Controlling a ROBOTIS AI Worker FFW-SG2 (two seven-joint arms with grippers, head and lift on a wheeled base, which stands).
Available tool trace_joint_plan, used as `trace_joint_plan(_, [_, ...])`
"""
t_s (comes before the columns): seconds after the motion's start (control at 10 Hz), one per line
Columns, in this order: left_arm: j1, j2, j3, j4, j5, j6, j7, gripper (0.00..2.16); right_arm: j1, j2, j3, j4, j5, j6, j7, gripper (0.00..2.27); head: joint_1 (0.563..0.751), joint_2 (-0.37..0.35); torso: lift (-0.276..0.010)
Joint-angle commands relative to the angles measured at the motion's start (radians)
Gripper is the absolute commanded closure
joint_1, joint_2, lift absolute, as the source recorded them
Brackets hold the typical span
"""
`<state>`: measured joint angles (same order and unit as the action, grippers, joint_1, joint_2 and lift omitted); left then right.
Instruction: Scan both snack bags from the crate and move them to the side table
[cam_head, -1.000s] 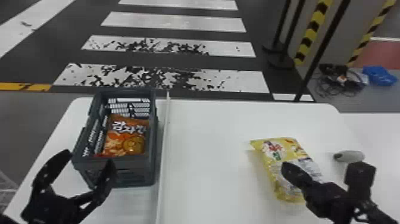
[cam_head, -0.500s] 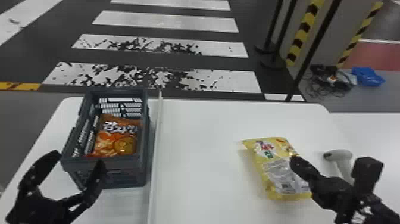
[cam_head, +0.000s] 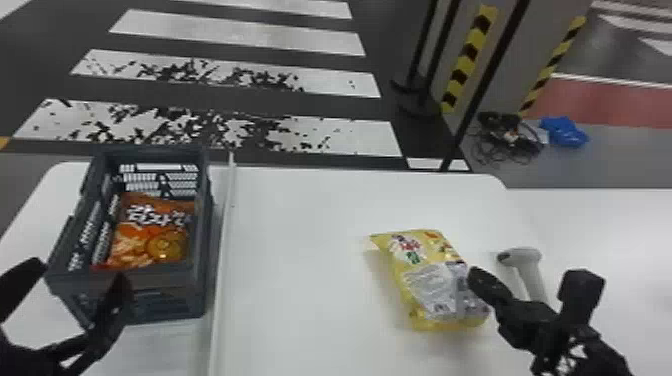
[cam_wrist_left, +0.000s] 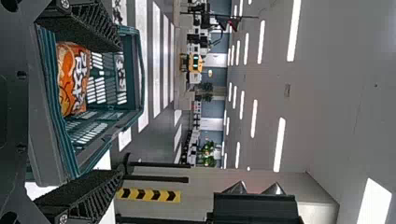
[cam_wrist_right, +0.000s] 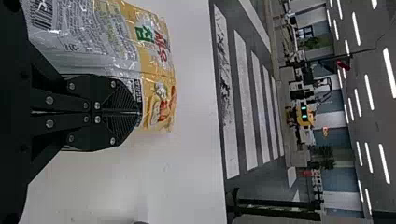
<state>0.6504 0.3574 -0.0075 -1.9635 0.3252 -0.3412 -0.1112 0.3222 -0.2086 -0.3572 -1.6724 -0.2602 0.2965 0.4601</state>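
Two fingers of my right pincer (cam_wrist_right: 140, 112) are pressed together, seemingly empty, by the edge of the yellow snack bag (cam_head: 420, 272) on the table (cam_head: 300, 280). They've shifted off its middle toward the scanner (cam_head: 525, 257), so I'd guess scanning comes next. My left pincer (cam_wrist_left: 120, 112) is spread at the crate (cam_head: 165, 300), which holds the orange bag (cam_head: 150, 232). The right wrist view settles the closed tips; the head view places the scanner.

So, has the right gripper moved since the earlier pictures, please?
Yes, the right gripper has shifted rightward, farther from the white divider in the head view.
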Motion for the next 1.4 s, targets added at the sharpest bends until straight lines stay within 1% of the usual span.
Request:
trace_joint_plan(0.0, [0.0,0.0,0.0,0.0,0.0,0.0,-0.001,0.07,0.0,0.0,0.006,0.013,0.001,0.0,-0.001,1.98,0.695,-0.193,-0.099])
trace_joint_plan(0.4, [0.0,-0.003,0.001,0.005,0.0,0.0,-0.001,0.07,0.038,0.009,0.011,0.0,-0.001,-0.003,-0.001,1.98,0.695,-0.186,-0.099])
trace_joint_plan(0.8, [0.0,-0.005,0.001,0.006,0.0,0.0,-0.001,0.07,0.046,0.015,-0.003,-0.02,-0.008,0.0,-0.005,1.98,0.695,-0.192,-0.099])
trace_joint_plan(1.1, [0.0,-0.006,0.001,0.006,0.0,0.0,0.001,0.07,0.051,0.017,-0.065,-0.09,-0.06,0.025,-0.009,1.98,0.695,-0.198,-0.099])
trace_joint_plan(1.3, [0.0,-0.006,0.001,0.006,0.0,0.0,0.001,0.07,0.049,0.015,-0.095,-0.075,-0.06,0.031,-0.011,1.98,0.695,-0.222,-0.099])
